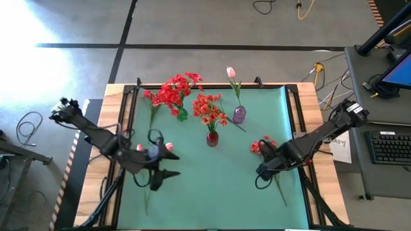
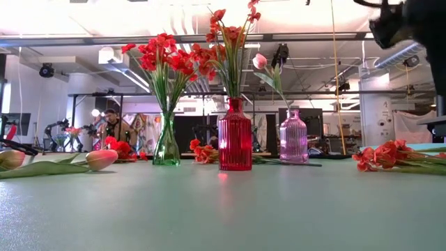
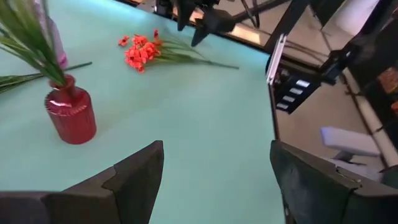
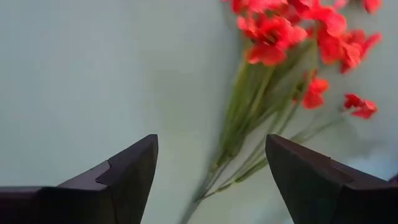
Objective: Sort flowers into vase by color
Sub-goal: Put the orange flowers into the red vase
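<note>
Three vases stand mid-mat: a green vase [image 1: 182, 115] with red flowers [image 1: 173, 92], a red vase [image 1: 212, 138] with orange-red flowers [image 1: 209, 110], a purple vase [image 1: 239, 115] with a pink tulip [image 1: 230, 72]; the right gripper [image 1: 264, 172] hangs spread and empty over a loose red spray [image 4: 292, 37] lying flat; the left gripper [image 1: 164, 179] moves, fingers apart, beside loose tulip buds [image 1: 169, 146].

This is a robotics lab or workshop — not a home. A mint-green mat [image 1: 212, 186] covers a wooden bench on bare concrete, with loose cables [image 1: 29, 128] on the floor beyond the left gripper [image 1: 158, 168]. Past the right gripper [image 1: 264, 162] stands a desk with a keyboard [image 1: 390, 146]. Level across the table — exposed ceiling ducts [image 2: 129, 66], more equipment, and a seated person [image 2: 111, 125].
</note>
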Robot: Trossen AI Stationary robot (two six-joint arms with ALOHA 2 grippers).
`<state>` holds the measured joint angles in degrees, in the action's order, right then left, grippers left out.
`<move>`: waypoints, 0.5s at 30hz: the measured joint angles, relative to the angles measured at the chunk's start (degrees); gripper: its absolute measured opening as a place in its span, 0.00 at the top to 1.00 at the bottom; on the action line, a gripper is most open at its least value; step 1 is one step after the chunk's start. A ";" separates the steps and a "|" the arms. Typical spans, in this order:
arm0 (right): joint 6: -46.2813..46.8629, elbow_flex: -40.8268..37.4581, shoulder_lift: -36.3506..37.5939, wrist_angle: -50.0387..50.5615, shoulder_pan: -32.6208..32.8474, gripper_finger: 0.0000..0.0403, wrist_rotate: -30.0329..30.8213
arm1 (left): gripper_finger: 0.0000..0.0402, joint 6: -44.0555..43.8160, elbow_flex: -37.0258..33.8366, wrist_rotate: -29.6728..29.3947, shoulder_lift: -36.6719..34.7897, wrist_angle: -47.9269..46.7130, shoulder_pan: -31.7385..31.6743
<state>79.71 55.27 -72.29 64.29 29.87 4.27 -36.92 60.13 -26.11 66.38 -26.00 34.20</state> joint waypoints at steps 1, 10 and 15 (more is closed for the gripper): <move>0.84 -0.77 0.00 0.00 0.00 0.29 -0.35 | 0.30 0.33 -0.05 0.04 1.27 0.57 0.00; 4.34 -6.60 0.00 -0.10 0.26 0.29 -6.08 | 0.30 -1.21 -0.08 -0.21 8.78 2.05 0.02; 5.65 -8.83 0.00 -0.42 0.26 0.26 -7.52 | 0.30 -1.28 -0.08 -1.39 10.07 2.02 0.02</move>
<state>85.36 46.45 -72.29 63.88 30.13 -3.24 -38.20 60.05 -27.49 76.46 -23.98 34.22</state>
